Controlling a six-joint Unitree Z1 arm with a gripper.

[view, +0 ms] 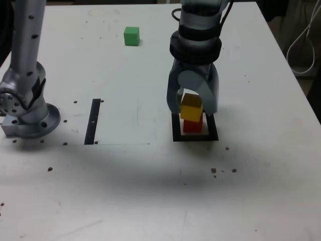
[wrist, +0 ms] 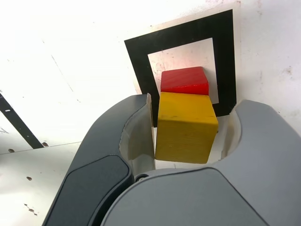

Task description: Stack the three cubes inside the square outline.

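Over the thick black square outline (view: 195,136) with its white centre, I see my grey arm reaching straight down, the gripper (view: 192,106) straddling the yellow cube (view: 191,107) that sits on the red cube (view: 192,125) inside the frame. From the wrist view one jaw touches the yellow block while a gap shows at the other, so I cannot tell whether it grips. Well apart, the green cube (view: 131,36) lies on the speckled white table (view: 150,191), a narrow black strip (view: 93,121) near the arm's base (view: 30,118).
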